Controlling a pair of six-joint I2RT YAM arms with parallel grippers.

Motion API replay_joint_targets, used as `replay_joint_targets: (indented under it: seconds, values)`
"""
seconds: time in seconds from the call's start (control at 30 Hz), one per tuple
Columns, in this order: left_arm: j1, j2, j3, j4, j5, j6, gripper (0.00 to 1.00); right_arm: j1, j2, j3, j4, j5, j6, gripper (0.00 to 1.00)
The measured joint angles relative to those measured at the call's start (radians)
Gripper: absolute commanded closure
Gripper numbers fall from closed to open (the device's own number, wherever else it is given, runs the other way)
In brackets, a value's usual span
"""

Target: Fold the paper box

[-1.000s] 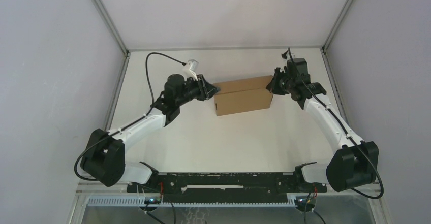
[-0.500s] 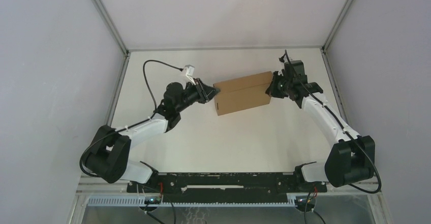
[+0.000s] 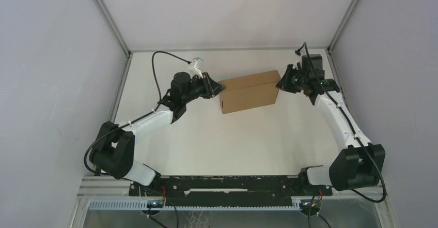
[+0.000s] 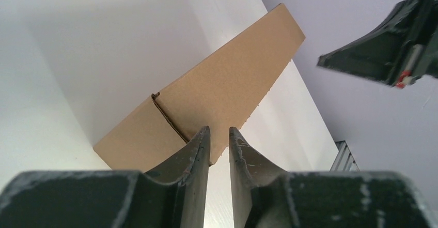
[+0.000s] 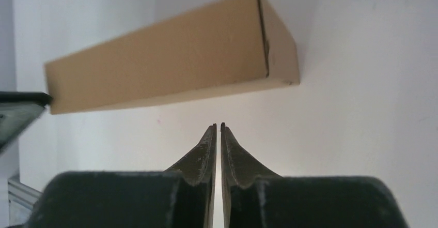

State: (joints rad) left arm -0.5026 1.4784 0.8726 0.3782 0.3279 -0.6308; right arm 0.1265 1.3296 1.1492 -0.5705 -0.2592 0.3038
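The paper box (image 3: 249, 91) is a closed brown cardboard block lying on the white table, its long side running left to right. My left gripper (image 3: 219, 88) is at the box's left end, tips against the upper corner. In the left wrist view the jaws of the left gripper (image 4: 220, 131) stand a narrow gap apart, with the box (image 4: 222, 88) just beyond them and bare table showing through the gap. My right gripper (image 3: 281, 83) hovers just off the right end. In its own view the right gripper (image 5: 218, 125) is shut to a hairline slit, holds nothing, and stands short of the box (image 5: 165, 67).
White table (image 3: 232, 140) inside a walled cell with metal frame posts at the back corners. A black cable (image 3: 160, 65) loops over the left arm. The right gripper (image 4: 382, 57) shows at the upper right of the left wrist view.
The right gripper has drawn back to the right, off the box's right end. The box has shifted slightly right and away. The left gripper has followed, staying at the left end.
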Motion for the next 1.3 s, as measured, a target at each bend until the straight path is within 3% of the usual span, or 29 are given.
replay_joint_targets:
  seconds: [0.03,0.13,0.27,0.73,1.3]
  values:
    - [0.003,0.000,0.007,-0.012,0.002,0.003,0.71,-0.009,-0.002,0.020,-0.003,-0.006,0.000,0.85]
    - [0.016,0.000,0.026,-0.048,0.014,0.014,0.64,-0.027,-0.007,0.088,-0.005,-0.008,-0.007,0.69]
    - [0.028,-0.004,0.069,-0.126,0.019,0.042,0.55,-0.028,0.002,0.171,-0.013,0.016,-0.028,0.59]
    - [0.044,-0.034,0.199,-0.427,-0.022,0.118,0.47,0.049,0.116,0.218,-0.074,0.129,-0.113,0.54]
    - [0.048,-0.055,0.281,-0.563,-0.036,0.147,0.44,0.073,0.010,0.218,-0.204,0.172,-0.087,0.51]
